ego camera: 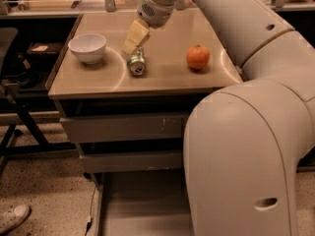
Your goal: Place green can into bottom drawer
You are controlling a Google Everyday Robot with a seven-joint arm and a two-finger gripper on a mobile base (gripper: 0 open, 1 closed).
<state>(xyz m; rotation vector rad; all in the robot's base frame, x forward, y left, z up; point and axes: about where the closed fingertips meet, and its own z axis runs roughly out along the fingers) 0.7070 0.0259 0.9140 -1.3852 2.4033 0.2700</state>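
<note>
The green can (136, 63) lies on its side on the cabinet top (162, 77), its silver end facing me. My gripper (133, 39) hangs just above and behind the can, its pale fingers (136, 33) pointing down at the can's far end. It holds nothing. The bottom drawer (142, 205) is pulled out below the two upper grey drawers, its flat grey floor bare; my arm hides its right part.
A white bowl (87, 47) stands left of the can and an orange (198, 57) right of it. My large arm (246, 146) fills the right foreground. A black chair (10, 82) and a shoe (12, 218) are on the left.
</note>
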